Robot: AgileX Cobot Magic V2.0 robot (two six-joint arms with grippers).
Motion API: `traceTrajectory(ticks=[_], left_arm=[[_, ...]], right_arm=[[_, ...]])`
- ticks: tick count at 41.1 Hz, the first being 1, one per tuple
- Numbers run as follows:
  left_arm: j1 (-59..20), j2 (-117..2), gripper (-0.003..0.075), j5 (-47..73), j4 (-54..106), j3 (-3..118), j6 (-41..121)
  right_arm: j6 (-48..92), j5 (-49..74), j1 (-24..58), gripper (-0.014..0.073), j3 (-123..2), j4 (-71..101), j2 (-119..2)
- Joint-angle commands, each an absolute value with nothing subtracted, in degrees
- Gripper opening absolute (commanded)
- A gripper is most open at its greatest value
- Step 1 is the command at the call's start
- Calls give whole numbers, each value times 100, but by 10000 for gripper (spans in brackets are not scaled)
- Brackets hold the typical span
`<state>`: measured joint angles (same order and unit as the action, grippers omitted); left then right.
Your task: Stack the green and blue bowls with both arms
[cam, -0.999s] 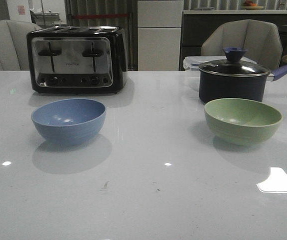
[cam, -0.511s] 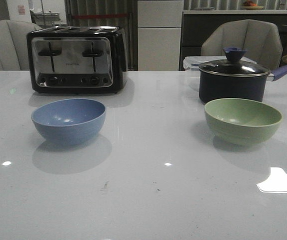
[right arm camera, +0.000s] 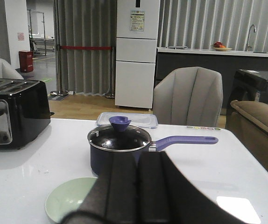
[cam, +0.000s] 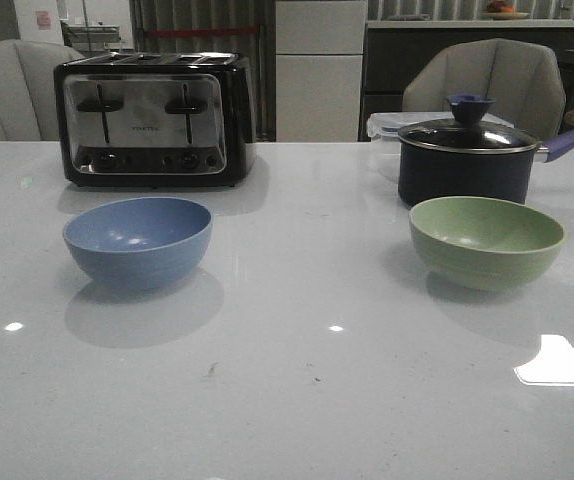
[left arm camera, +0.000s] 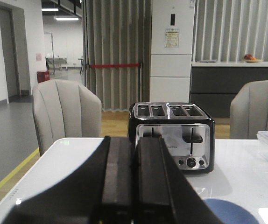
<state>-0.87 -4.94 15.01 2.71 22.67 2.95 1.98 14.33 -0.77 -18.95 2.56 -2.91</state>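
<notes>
Left wrist view, left tool (left arm camera: 134, 186) pressed together partly hiding blue bowl (left arm camera: 229, 212); right wrist view, right tool (right arm camera: 137, 191) pressed together partly covering green bowl (right arm camera: 68, 200).

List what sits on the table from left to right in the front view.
Toaster → blue bowl → lidded saucepan → green bowl.

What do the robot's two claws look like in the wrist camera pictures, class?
Only the fingers show, plus a black cable in the right wrist view. The left claw has two flat, matte black fingers, long, slab-like and straight-edged, widening towards the camera. The right claw looks the same, though its fingers appear slightly greyer and more rounded at the tips. No markings or arm links are visible in any view.
</notes>
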Motion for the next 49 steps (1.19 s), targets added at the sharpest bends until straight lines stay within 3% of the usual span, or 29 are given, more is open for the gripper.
traceTrajectory(ticks=[1,10,37,42,47,49], left_arm=[[-124,-1115,93,1730,333,3115,247],[-124,-2273,93,2772,333,4008,247],[-124,-4108,107,3147,333,3947,269],[-124,-4185,249,3147,333,3947,392],[-124,-4208,502,3147,333,3947,424],[-124,-4208,557,3147,368,3947,424]], right_arm=[[194,1596,-91,28,-2653,177,-836],[194,2505,-91,28,-3571,177,-2069],[199,3009,-91,29,-3610,177,-5013],[199,2900,-91,99,-3610,177,-5296],[199,2691,-91,314,-3610,177,-5481],[199,2560,-91,401,-3610,177,-5539]])
